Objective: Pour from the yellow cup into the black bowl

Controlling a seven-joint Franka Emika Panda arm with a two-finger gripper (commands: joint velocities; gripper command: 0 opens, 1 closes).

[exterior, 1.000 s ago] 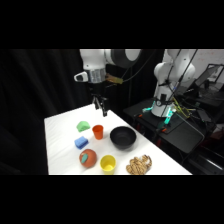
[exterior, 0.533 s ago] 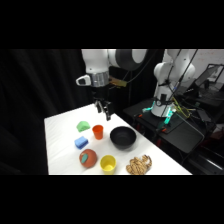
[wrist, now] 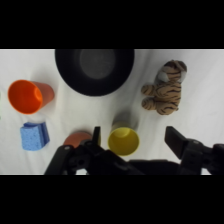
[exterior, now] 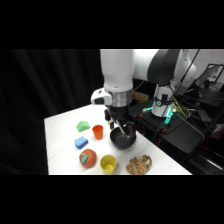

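The gripper (wrist: 132,137) hangs released, fingers spread high over the black bowl; the yellow cup (wrist: 123,140) stands upright on the surface just beside it. Closing here would not reach the cup. Beside the bowl: one orange cup (wrist: 30,96), one blue block (wrist: 34,136), one toy tiger (wrist: 162,87).

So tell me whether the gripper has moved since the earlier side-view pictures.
Yes. The gripper has moved forward and down: it was above the table's far edge, and now hangs over the black bowl, nearer the yellow cup.
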